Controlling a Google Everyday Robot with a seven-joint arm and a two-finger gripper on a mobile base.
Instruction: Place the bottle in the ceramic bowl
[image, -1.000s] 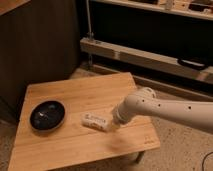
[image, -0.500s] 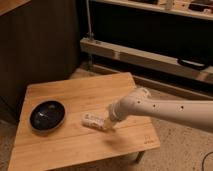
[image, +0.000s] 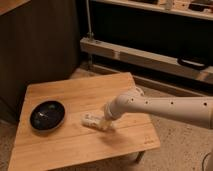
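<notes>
On the wooden table we see the probably light, slippery bottle lying at three o'clock of the ceramic bowl, best taken mid-body, with the gripper at its right end, grip state we cannot tell.

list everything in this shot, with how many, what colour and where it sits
table: one, light wood, centre of view
ceramic bowl: one, glossy black, left part of the table
bottle: one, whitish with a pale label, lying on its side mid-table, right of the bowl
ledge: one, pale, running along the dark wall behind the table
pole: one, grey metal, upright at the ledge's left end
handle: one, black, by the ledge at far right
arm: one, white, reaching in from the right over the table
end effector: one, pale, low at the bottle's right end
</notes>
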